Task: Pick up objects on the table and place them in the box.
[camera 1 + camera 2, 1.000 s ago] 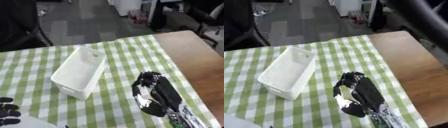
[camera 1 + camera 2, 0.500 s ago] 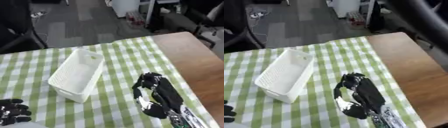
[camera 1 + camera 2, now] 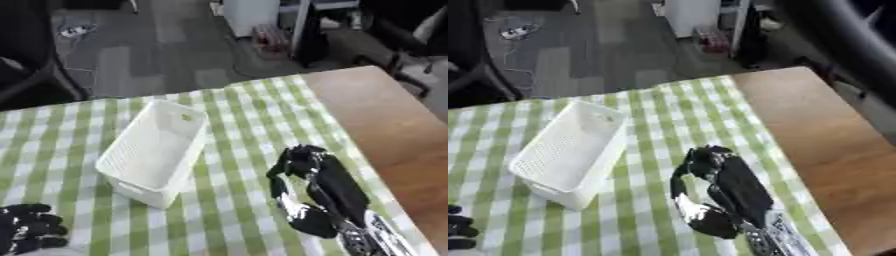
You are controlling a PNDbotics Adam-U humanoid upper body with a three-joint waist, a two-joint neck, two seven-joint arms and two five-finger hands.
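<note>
A white plastic box (image 3: 156, 150) with perforated walls lies slantwise on the green-and-white checked cloth, and I see nothing inside it. My right hand (image 3: 325, 186), black with a silver wrist, reaches in from the lower right and hovers low over the cloth just right of the box, back towards me. Whatever lies under its palm is hidden. No loose object shows on the cloth. My left hand (image 3: 31, 234) rests open in the lower left corner, apart from the box.
The bare wooden table top (image 3: 385, 115) runs along the right beyond the cloth's edge. Past the table's far edge are grey floor, chair legs and a white bin (image 3: 249, 15).
The whole picture has shifted a little, so the camera moved. My left hand shows slightly more at the lower left. The right hand and the box keep their places.
</note>
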